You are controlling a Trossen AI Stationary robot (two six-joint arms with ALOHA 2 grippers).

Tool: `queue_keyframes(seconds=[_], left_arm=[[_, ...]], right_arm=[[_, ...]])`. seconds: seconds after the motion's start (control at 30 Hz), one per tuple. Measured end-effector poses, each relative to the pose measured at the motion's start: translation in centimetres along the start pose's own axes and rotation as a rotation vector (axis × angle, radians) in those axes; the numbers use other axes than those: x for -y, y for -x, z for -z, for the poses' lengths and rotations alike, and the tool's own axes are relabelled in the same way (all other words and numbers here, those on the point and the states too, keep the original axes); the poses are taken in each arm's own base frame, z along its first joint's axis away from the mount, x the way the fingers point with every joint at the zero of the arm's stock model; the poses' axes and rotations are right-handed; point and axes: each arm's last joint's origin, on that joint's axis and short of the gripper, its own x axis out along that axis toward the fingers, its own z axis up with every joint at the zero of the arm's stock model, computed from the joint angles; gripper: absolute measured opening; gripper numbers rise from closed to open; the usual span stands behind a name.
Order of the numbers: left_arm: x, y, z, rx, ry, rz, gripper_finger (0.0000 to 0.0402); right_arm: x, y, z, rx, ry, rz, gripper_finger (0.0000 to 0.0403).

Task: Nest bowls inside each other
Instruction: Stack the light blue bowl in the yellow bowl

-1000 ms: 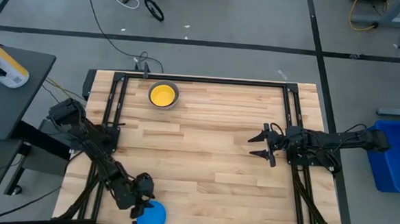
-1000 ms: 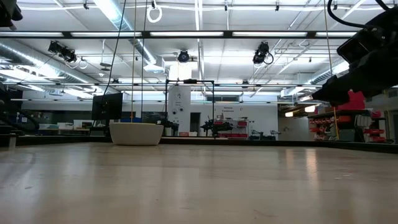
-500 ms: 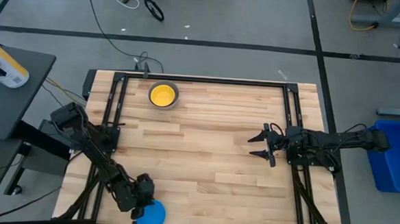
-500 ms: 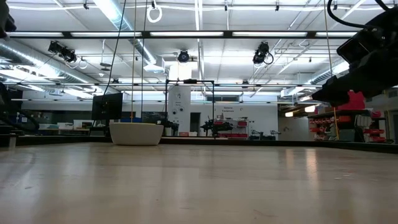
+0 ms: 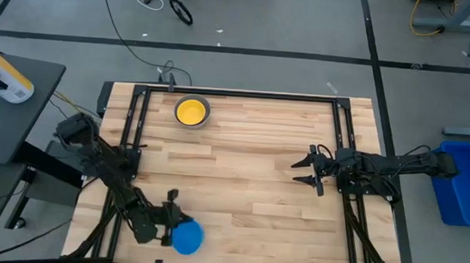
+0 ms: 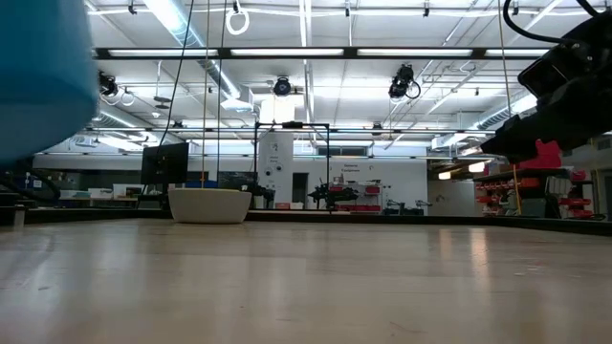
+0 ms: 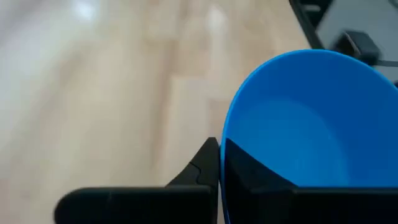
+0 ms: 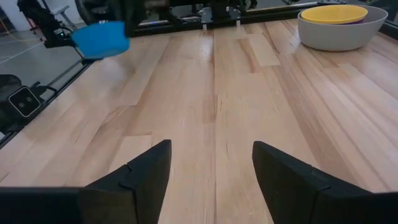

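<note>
A light blue bowl (image 5: pixel 187 237) hangs above the table near its near left corner, with my left gripper (image 5: pixel 173 226) shut on it. The low view shows this bowl (image 6: pixel 38 76) high above the tabletop, and the right wrist view shows the same bowl (image 8: pixel 99 38) in the air. A grey bowl (image 5: pixel 192 111) with a yellow bowl (image 5: pixel 191 111) nested inside stands on its base at the far left. My right gripper (image 5: pixel 307 171) waits open at the table's right side, nothing between its fingers. My left gripper pinches the light blue bowl's wall at the rim (image 7: pixel 226 144), one finger (image 7: pixel 200 171) outside and the other finger (image 7: pixel 261 182) inside the bowl. It comes from the table's left, slanting down. The bowl is lifted clear of the table, its opening up.
Black frame rails (image 5: pixel 134 142) run along the table's left, far and right sides. The wide middle of the wooden tabletop (image 5: pixel 241 172) lies bare between the bowls and the right arm.
My left gripper has shut on the light blue bowl's rim, rolled its wrist, and lifted the bowl off the table near the near edge. The bowl now hangs clear, a little farther from the near edge and more to the right.
</note>
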Motion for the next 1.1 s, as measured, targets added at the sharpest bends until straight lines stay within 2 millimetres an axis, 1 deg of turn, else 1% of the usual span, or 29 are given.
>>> queue_keyframes(seconds=[0.07,0.17,0.27,0.37,0.47,0.5,0.53,0.6,0.73,0.8,0.87,0.97,1.1], left_arm=[[-1.3,0.2,-0.4,0.029,-0.035,-0.034,0.0005],[-3.9,0.7,-0.1,0.084,-0.048,-0.050,0.0005],[-7.0,1.0,0.8,0.131,-0.016,0.037,0.0005],[-10.0,1.7,2.0,0.214,0.007,0.142,0.0005],[-12.3,2.8,3.6,0.306,-0.002,0.223,0.0005],[-12.6,3.1,3.9,0.319,-0.026,0.228,0.0005],[-12.5,3.2,3.7,0.328,-0.052,0.246,0.0005],[-12.6,3.3,3.9,0.306,-0.106,0.246,0.0005],[-12.8,3.4,4.0,0.292,-0.135,0.214,0.0005],[-12.9,3.7,3.7,0.320,-0.139,0.212,0.0005],[-13.1,3.9,3.8,0.306,-0.158,0.169,0.0005],[-13.2,4.9,3.1,0.371,-0.172,0.179,0.0005],[-13.8,6.5,2.9,0.391,-0.194,0.200,0.0005]], right_arm=[[0.0,0.0,0.0,0.000,0.005,0.000,0.0231],[0.0,0.0,0.0,0.000,0.023,0.000,0.0226],[0.0,0.0,0.0,0.000,0.034,0.000,0.0221],[0.0,0.0,0.0,-0.001,0.048,0.000,0.0215],[0.0,0.0,0.0,-0.001,0.052,0.000,0.0210],[0.0,0.0,0.0,-0.001,0.052,0.000,0.0208],[0.0,0.0,0.0,-0.002,0.052,0.000,0.0206],[0.0,0.0,0.0,-0.005,0.055,0.001,0.0202],[0.0,0.0,0.1,-0.008,0.061,0.008,0.0196],[0.0,0.0,0.1,-0.008,0.062,0.008,0.0194],[0.0,0.0,0.1,-0.008,0.062,0.008,0.0192],[0.0,0.0,0.1,-0.006,0.060,0.008,0.0193],[0.0,0.0,0.1,-0.006,0.051,0.008,0.0198]])
